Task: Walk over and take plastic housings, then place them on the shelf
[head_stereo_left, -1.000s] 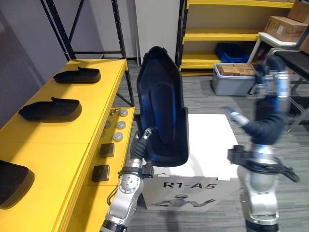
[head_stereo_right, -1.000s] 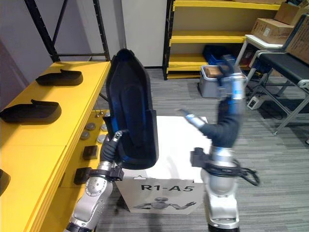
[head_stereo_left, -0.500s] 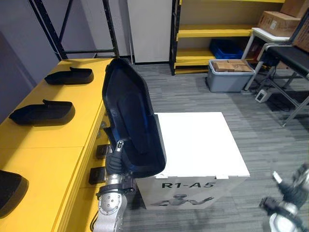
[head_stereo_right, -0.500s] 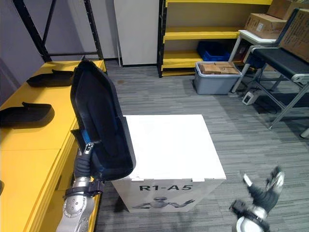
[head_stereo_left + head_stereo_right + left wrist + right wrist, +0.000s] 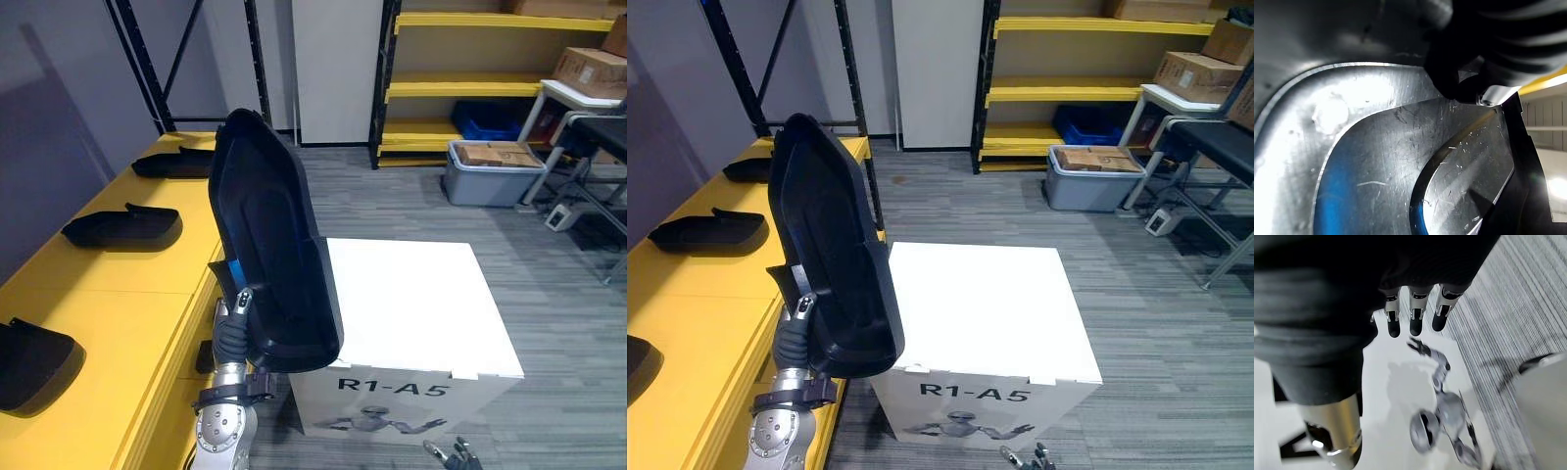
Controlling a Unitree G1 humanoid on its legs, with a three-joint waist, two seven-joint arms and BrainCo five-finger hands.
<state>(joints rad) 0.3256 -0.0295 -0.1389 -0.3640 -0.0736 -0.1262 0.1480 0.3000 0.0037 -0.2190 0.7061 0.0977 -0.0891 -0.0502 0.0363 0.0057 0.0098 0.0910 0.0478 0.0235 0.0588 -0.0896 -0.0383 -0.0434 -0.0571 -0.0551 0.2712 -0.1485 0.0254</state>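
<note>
My left hand (image 5: pixel 235 325) holds a large black plastic housing (image 5: pixel 269 255) upright, gripping it near its lower rim; a silver fingertip shows against the shell. It stands between the yellow table and the white box. The left wrist view looks along the housing's glossy inner surface (image 5: pixel 1400 147), with the hand's dark cover (image 5: pixel 1498 39) pressed against it. My right hand (image 5: pixel 451 455) hangs low by the floor in front of the box. In its wrist view its fingers (image 5: pixel 1415 316) are straight and hold nothing.
Three more black housings (image 5: pixel 122 225) (image 5: pixel 181 164) (image 5: pixel 34 348) lie on the yellow table (image 5: pixel 108 304) at the left. A white box (image 5: pixel 411 304) stands just ahead. Beyond grey floor are yellow shelves (image 5: pixel 490 86), a grey bin (image 5: pixel 487 171) and cardboard boxes (image 5: pixel 588 69).
My right arm has dropped from raised in front of me to hanging low by the floor. The camera has shifted. The housing stays upright in my left hand.
</note>
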